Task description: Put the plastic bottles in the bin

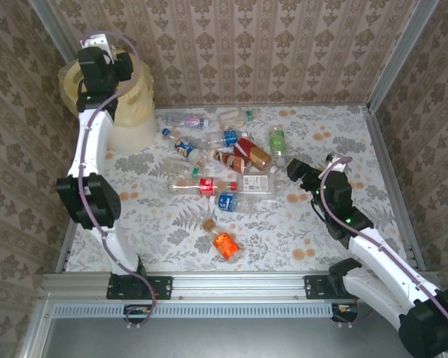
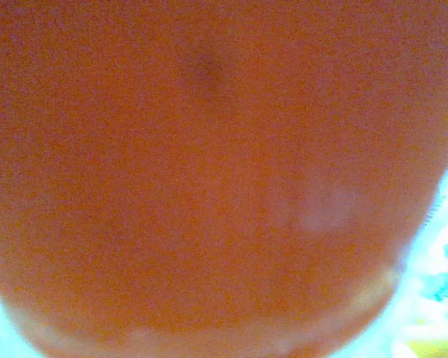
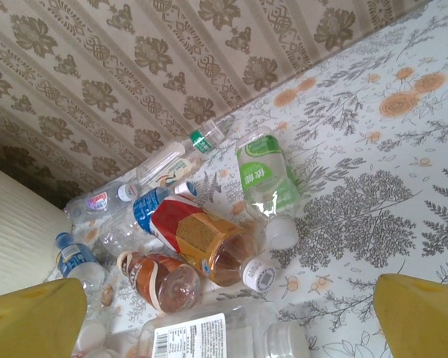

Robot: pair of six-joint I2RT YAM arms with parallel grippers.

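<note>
Overhead, the left tool (image 1: pixel 103 68) is held above the bin (image 1: pixel 138 112), which stands at the far left corner of the bench (image 1: pixel 336 134); whether that tool is clenched or released cannot be told; a blurred orange surface (image 2: pixel 209 186) is seen close against its camera; the right tool (image 3: pixel 231 321) is spread wide and grasps nothing, near the right edge of the heap of plastic bottles (image 1: pixel 231 160); some thirteen are counted lying loose on the bench, one orange bottle (image 1: pixel 224 244) apart towards the front; one green label (image 3: pixel 263 179) carries white Chinese characters, not legible with certainty; one white label (image 3: pixel 188 335) shows a barcode; three blue labels (image 1: pixel 230 138) are counted, their print too small to read.
</note>
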